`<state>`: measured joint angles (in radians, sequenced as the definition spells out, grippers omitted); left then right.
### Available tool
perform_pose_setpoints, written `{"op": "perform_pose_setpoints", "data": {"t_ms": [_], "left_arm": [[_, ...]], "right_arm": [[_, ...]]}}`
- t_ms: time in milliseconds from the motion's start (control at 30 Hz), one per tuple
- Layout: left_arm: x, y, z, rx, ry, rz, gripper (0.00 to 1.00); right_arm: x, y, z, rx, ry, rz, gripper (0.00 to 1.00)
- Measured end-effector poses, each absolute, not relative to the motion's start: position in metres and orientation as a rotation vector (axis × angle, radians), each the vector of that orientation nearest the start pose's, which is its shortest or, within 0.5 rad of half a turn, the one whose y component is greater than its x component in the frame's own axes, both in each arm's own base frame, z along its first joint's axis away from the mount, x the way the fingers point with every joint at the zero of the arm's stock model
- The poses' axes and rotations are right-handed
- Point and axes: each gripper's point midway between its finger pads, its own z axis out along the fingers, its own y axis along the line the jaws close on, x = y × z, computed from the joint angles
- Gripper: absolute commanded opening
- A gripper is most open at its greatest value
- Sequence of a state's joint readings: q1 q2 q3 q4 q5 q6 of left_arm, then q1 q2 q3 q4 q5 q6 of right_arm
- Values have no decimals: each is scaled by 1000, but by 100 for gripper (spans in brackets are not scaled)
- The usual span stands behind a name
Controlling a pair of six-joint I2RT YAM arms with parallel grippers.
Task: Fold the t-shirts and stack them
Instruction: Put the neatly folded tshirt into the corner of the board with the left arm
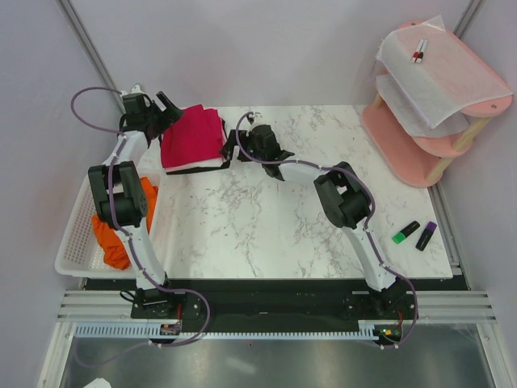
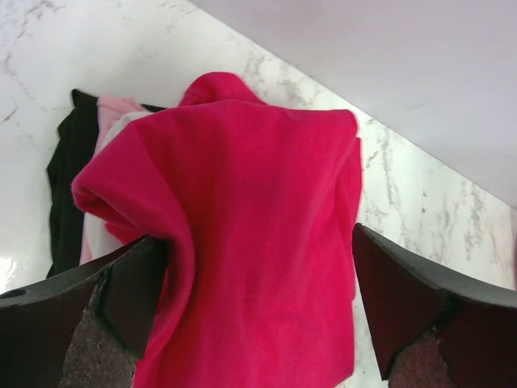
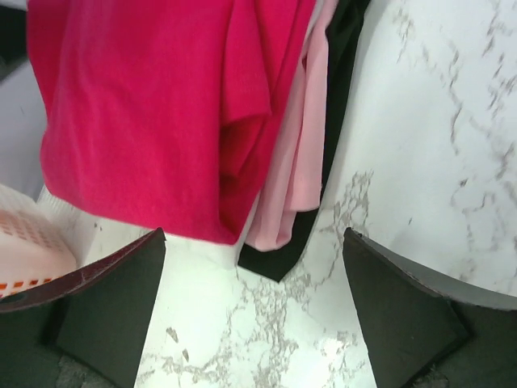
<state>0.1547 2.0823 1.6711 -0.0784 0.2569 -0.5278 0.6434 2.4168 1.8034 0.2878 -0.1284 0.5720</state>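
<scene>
A folded crimson-red t-shirt (image 1: 192, 136) lies on top of a stack at the back left of the marble table (image 1: 266, 226). Under it show a white layer (image 1: 198, 164), a pink layer (image 3: 303, 162) and a black layer (image 3: 339, 105). My left gripper (image 1: 166, 109) is open at the stack's far left corner, and the red t-shirt (image 2: 258, 226) lies between its wide jaws (image 2: 257, 267). My right gripper (image 1: 234, 144) is open beside the stack's right edge, with that edge showing between its fingers (image 3: 254, 275). An orange t-shirt (image 1: 121, 234) lies crumpled in the basket.
The white mesh basket (image 1: 74, 238) stands on the table at its left edge beside the left arm. A pink tiered shelf (image 1: 404, 153) draped with thin white sheets (image 1: 440, 69) stands at the back right. A green marker (image 1: 405, 233) and a purple marker (image 1: 426, 236) lie near the right edge.
</scene>
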Motion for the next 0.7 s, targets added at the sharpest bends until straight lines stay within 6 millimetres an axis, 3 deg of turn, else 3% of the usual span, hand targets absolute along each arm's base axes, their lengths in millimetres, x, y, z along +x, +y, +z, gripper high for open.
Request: {"op": "perform_pose_setpoints", "data": {"t_ms": [200, 300, 567, 700], "left_arm": [[574, 34, 134, -604, 2052, -428, 100], [560, 36, 131, -626, 2067, -402, 100], [523, 34, 141, -643, 2062, -361, 100], [515, 28, 147, -632, 2052, -347, 100]], "right_arm": [[532, 438, 115, -138, 1936, 945, 98], [542, 438, 120, -101, 1908, 1016, 98], [550, 432, 68, -33, 1980, 1083, 98], [547, 435, 66, -36, 1983, 1094, 98]]}}
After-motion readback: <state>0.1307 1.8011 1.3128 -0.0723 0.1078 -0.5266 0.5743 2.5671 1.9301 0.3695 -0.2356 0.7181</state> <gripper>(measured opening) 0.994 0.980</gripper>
